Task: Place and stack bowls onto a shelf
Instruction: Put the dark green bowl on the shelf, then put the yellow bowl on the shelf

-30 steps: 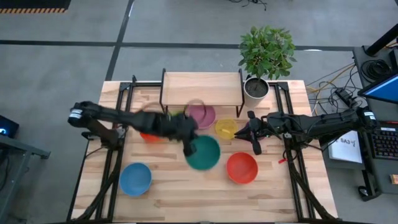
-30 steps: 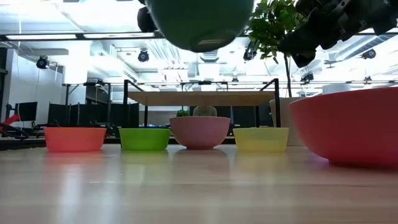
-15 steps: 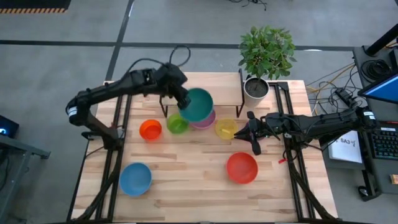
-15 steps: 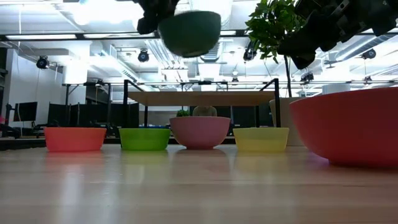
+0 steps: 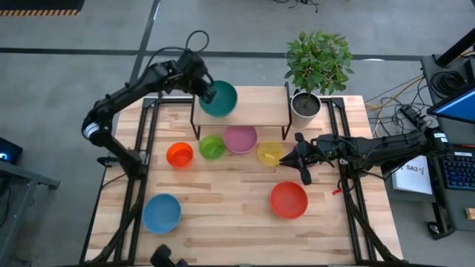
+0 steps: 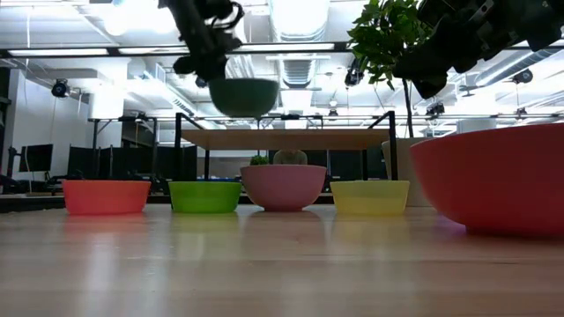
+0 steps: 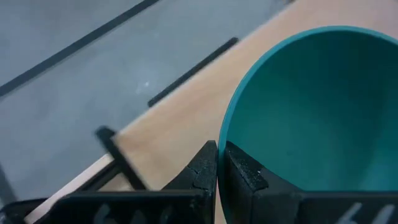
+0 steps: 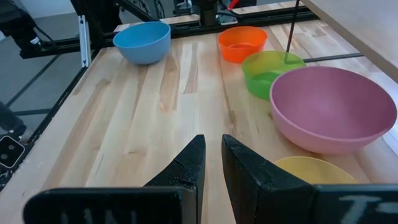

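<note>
Teal bowl (image 5: 218,99) upright, seemingly just above the shelf (image 5: 252,106) top's left end.

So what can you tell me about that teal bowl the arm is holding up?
The teal bowl is a round, plain, smooth bowl that looks like plastic, the same green-blue inside and out. It is empty and upright, mouth up. The left gripper pinches its rim, one finger inside the wall and one outside. In the low view the bowl hangs just above the shelf, over its left end, seemingly not yet set down. Nothing but the gripper touches it.
</note>
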{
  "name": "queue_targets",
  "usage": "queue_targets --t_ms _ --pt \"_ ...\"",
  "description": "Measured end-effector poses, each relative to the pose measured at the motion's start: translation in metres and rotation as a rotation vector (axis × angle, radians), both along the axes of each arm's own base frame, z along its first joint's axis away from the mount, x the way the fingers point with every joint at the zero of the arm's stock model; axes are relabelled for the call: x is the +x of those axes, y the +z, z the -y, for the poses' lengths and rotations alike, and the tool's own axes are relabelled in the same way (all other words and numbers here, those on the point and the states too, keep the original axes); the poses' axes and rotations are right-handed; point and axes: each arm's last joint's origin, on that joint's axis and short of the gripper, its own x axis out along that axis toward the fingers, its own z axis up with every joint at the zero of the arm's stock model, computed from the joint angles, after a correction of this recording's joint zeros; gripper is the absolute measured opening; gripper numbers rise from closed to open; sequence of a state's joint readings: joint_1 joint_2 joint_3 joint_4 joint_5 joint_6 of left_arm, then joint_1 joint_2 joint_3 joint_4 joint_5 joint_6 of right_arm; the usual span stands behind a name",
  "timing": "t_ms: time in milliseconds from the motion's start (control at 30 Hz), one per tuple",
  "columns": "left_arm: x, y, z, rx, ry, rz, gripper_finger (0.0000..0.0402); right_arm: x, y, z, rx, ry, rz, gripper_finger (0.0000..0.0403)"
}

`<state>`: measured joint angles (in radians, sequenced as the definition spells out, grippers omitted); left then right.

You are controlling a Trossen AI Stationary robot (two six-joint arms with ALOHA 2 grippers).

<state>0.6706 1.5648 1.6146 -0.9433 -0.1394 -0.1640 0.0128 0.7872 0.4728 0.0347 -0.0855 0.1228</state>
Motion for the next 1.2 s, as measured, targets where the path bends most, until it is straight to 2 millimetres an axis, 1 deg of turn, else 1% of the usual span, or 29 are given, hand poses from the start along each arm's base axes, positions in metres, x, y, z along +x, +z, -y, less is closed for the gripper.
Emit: queue_targets --t_ms 133,233,433,733,867,1000,1100,1200 --pt "-0.004 -0.008 -0.015 -0.011 0.026 -0.031 0.0000 0.000 0.000 0.000 0.000 0.000 0.000 0.0043" --pt "-0.004 -0.014 -0.021 -0.025 0.037 -0.053 0.0000 0.000 0.000 0.000 0.000 0.000 0.000 0.0043" --pt "-0.001 -0.021 -0.025 -0.037 0.033 -0.073 0.0008 0.000 0.000 0.000 0.000 0.000 0.000 0.0043" --pt "-0.002 -0.022 -0.028 -0.031 0.042 -0.082 0.0024 0.000 0.000 0.000 0.000 0.000 0.000 0.0043" --pt "-0.003 -0.020 -0.029 -0.023 0.041 -0.081 0.0039 0.000 0.000 0.000 0.013 -0.006 -0.001 0.0043" --pt "-0.003 -0.017 -0.029 -0.004 0.011 -0.094 0.0069 0.000 0.000 0.000 0.015 -0.006 -0.001 0.0043" --pt "-0.004 -0.008 -0.029 0.032 -0.024 -0.096 0.0090 0.000 0.000 0.000 0.026 -0.011 -0.003 0.0043" --pt "-0.006 0.006 -0.022 0.071 -0.083 -0.072 0.0105 0.000 0.000 0.000 0.060 -0.031 -0.005 0.0043"
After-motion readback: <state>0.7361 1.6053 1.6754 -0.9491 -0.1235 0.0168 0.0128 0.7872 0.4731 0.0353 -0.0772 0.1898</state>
